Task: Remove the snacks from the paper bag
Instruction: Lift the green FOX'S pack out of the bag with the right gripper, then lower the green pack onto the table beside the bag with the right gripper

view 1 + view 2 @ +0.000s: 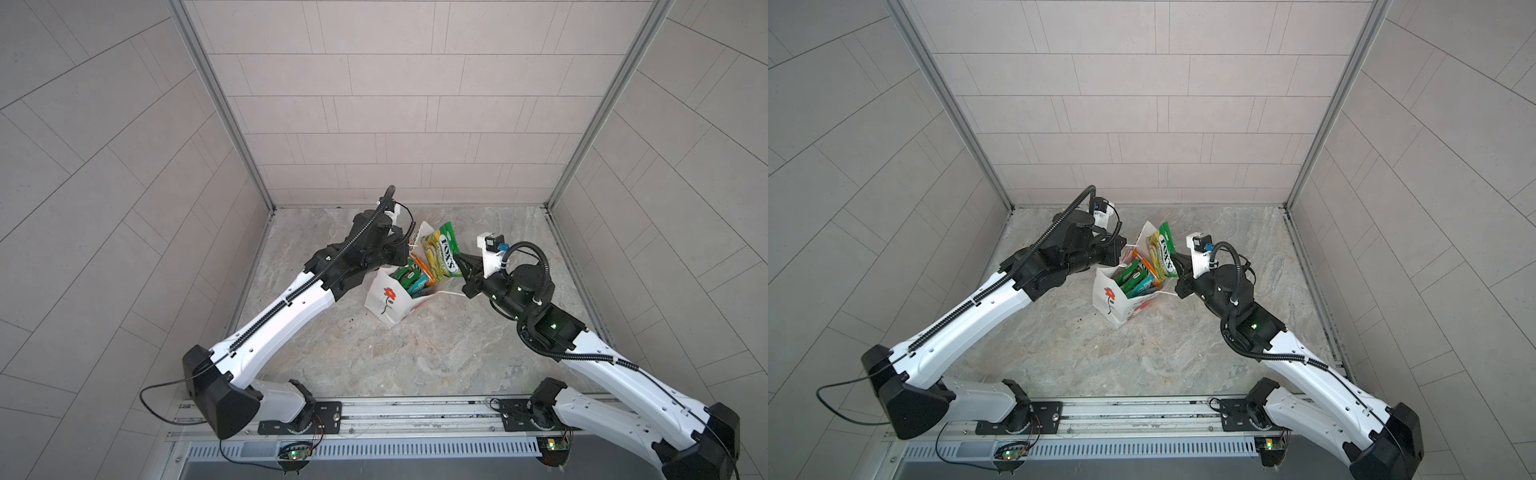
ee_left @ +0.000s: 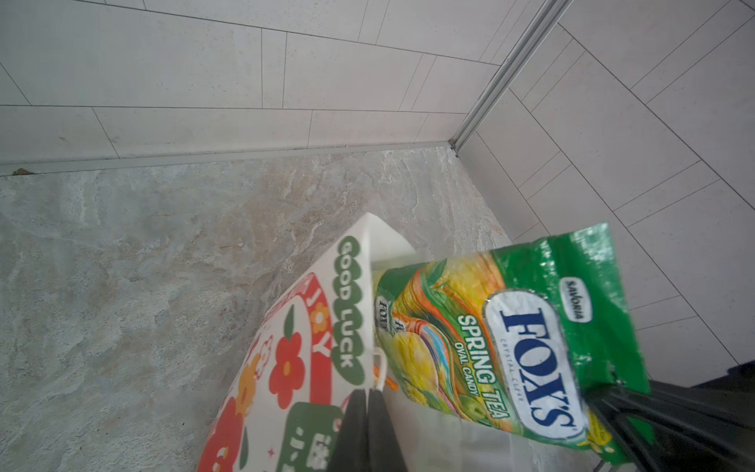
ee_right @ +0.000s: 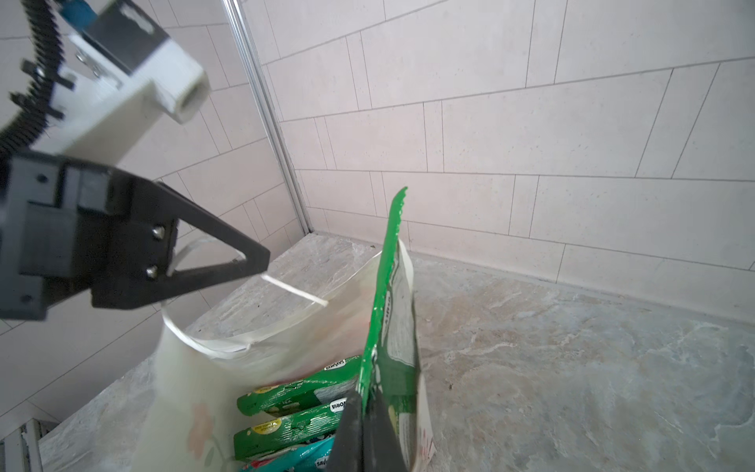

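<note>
The white paper bag (image 1: 384, 301) (image 1: 1108, 299) stands tilted mid-table, its red flower facing front. My left gripper (image 1: 409, 248) (image 1: 1126, 250) (image 2: 369, 394) is shut on the bag's white cord handle (image 2: 379, 367) (image 3: 294, 292) at the far rim. My right gripper (image 1: 459, 261) (image 1: 1179, 261) (image 3: 361, 402) is shut on a green-yellow FOX'S packet (image 1: 440, 253) (image 1: 1163, 253) (image 2: 510, 339) (image 3: 388, 327), held upright and mostly above the bag's mouth. More snacks sit inside the bag: green ones (image 3: 294, 392) (image 1: 405, 274), a teal one (image 3: 302, 453) and an orange one (image 1: 419, 266).
The grey marbled tabletop (image 1: 415, 357) is walled by tiled panels at the back and both sides. The back wall (image 1: 415, 183) runs some way behind the bag. A metal rail (image 1: 395, 415) carrying both arm bases runs along the front edge.
</note>
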Motion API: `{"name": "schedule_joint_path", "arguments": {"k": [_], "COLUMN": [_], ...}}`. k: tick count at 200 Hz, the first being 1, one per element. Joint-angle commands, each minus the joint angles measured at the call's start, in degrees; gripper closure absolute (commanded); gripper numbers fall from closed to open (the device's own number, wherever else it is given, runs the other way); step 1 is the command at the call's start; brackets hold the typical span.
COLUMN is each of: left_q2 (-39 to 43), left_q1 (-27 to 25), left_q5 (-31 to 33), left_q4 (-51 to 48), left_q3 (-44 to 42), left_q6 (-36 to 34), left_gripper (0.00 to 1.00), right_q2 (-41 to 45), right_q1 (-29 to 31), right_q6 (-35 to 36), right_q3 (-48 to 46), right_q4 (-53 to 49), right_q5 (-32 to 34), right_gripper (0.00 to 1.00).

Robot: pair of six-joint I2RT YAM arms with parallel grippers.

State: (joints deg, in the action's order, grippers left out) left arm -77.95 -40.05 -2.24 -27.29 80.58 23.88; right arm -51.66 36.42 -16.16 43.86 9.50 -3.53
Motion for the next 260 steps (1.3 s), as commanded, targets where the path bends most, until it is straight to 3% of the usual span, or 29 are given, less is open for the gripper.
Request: {"name": "schedule_joint_path", "arguments": {"k": [1,61,127,191,220,260], "left_q2": [-0.39,0.99,3.18,4.39,4.64,4.69], "left_q1": [-0.2,-0.21,-0.2,-0.2,-0.21,-0.21], "left_q5": [-2.01,-1.5,1.01,1.47,1.38,1.47], "left_q4": [-0.57,-0.84,-0.66,-0.48,-0.49,-0.49], "left_q3": [2.24,2.21,2.61,1.81,1.78,1.69], "left_q6": [-1.08,-2.36,-3.82,-4.37,-4.32,-4.45], "left_gripper": [1.0,1.0,1.0,1.0,1.0,1.0], "right_q2": [-0.41,0.69,2.01,1.83,2.73,3.0], "right_q1": [-0.08,-0.13,-1.74,-12.64,-19.29,-23.07], "right_q6": [0.86,3.32,7.13,1.84,-1.36,-1.85], "right_q3": [3.32,7.04,11.6,11.25,9.8,8.99], "right_q4": [5.81,3.6,-7.39,-13.34,-13.76,-14.72], "right_q5": [0.93,7.05,18.17,15.18,9.78,7.63], "right_gripper": [1.0,1.0,1.0,1.0,1.0,1.0]}}
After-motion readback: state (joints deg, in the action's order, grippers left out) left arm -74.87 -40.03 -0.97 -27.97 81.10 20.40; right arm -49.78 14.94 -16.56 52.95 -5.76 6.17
